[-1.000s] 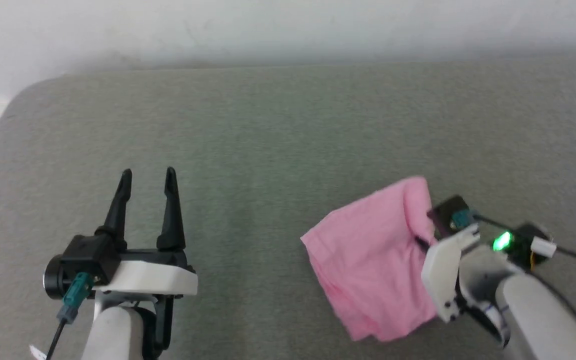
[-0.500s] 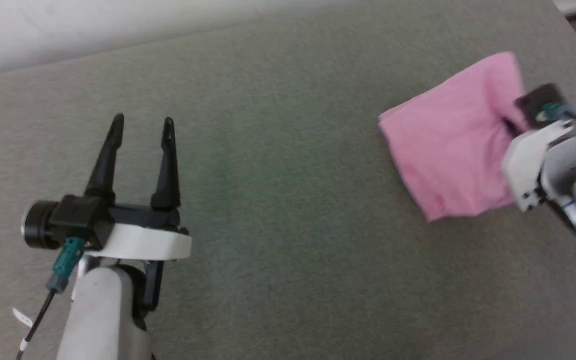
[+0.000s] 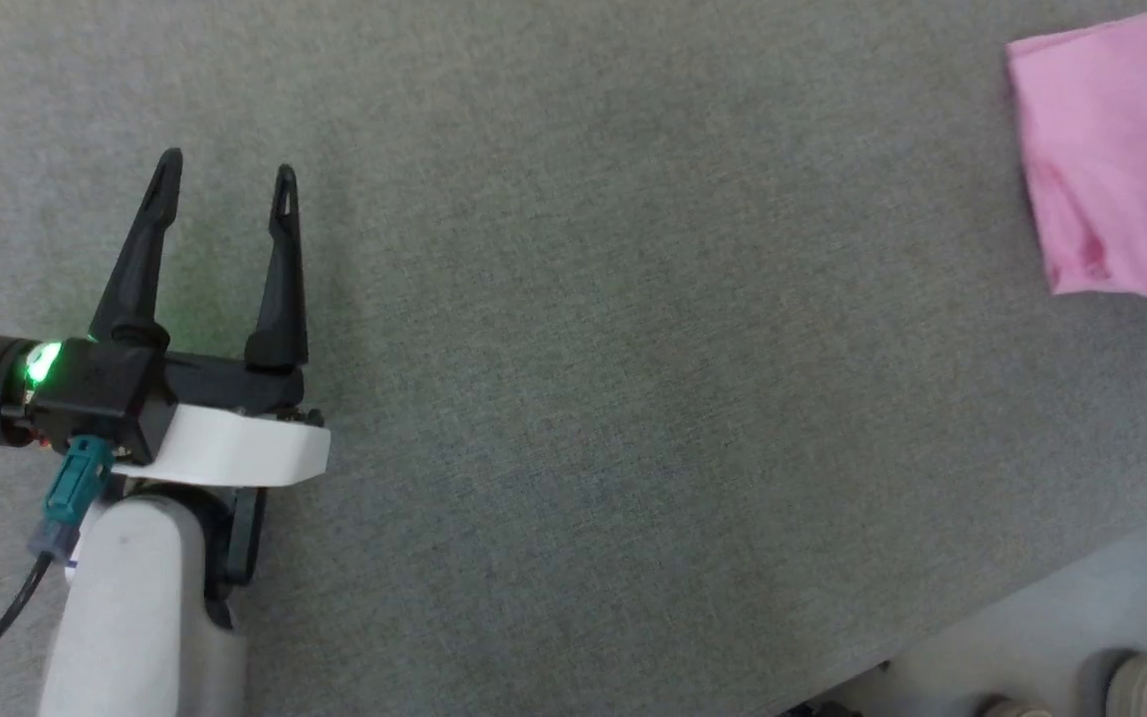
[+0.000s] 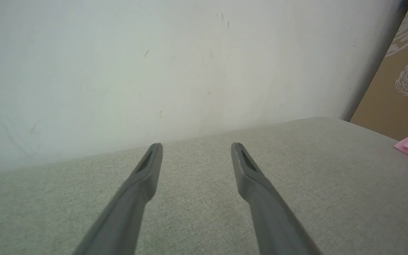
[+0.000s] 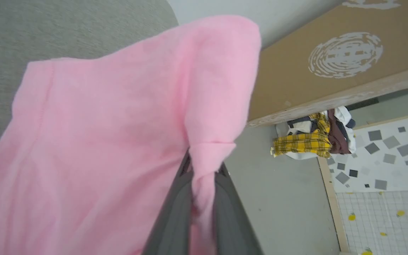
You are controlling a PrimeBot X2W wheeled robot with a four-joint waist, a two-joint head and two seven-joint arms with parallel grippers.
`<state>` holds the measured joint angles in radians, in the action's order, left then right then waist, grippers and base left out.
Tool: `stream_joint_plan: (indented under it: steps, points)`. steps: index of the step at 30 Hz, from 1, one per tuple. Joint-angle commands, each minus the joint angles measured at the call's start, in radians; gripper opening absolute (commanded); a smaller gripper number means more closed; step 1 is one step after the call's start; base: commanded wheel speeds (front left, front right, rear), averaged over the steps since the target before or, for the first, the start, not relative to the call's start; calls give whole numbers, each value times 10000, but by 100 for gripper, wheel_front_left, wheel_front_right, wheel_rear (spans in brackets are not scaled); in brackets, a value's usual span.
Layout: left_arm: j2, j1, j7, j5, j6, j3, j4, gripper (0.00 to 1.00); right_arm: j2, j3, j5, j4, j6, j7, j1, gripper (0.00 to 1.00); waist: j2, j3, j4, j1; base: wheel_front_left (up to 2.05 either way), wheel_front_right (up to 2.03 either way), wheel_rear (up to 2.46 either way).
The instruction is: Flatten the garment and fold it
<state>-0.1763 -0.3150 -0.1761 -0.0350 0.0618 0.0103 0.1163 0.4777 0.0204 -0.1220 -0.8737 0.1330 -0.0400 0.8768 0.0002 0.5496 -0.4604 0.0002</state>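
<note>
Right end effector (image 5: 204, 166) clamps the garment (image 5: 101, 141) by a fold.

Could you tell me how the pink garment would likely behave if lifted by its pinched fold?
Probably floppy: the garment bunches and drapes around the right gripper shut on it. Likely light, as the cloth looks thin. Its layers may fall open, since one pinch holds them.

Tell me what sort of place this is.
Likely a lived-in room at home: a grey fabric-covered table against a scuffed white wall, a heap of clothes, and patterned floor mats.
</note>
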Motion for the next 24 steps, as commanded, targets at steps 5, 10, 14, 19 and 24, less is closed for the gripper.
stream_joint_plan:
  steps: [5,10,14,19,24]
  points:
    - [-94,-81,39,42,-53,-14,185,100,-208,1261,-1084,-463,-23,515,230,0,-2,510,233,-2,0,0,0]
    - [29,-31,-109,-65,-89,108,25,100,-163,2012,-1949,-551,-23,990,306,0,-2,163,674,-2,0,0,0]
    - [144,19,-241,-141,-115,229,-122,100,20,2575,-2352,-687,-23,1014,323,0,-2,-56,1029,-2,0,0,0]
    - [286,160,-427,-268,-192,287,-342,100,107,3305,-2530,-777,-23,1222,257,100,-2,-363,1369,-2,0,0,0]
    - [595,361,-707,-539,-266,387,-858,100,209,3373,-2261,-774,-23,2353,85,100,-2,-1252,1862,-2,0,0,0]
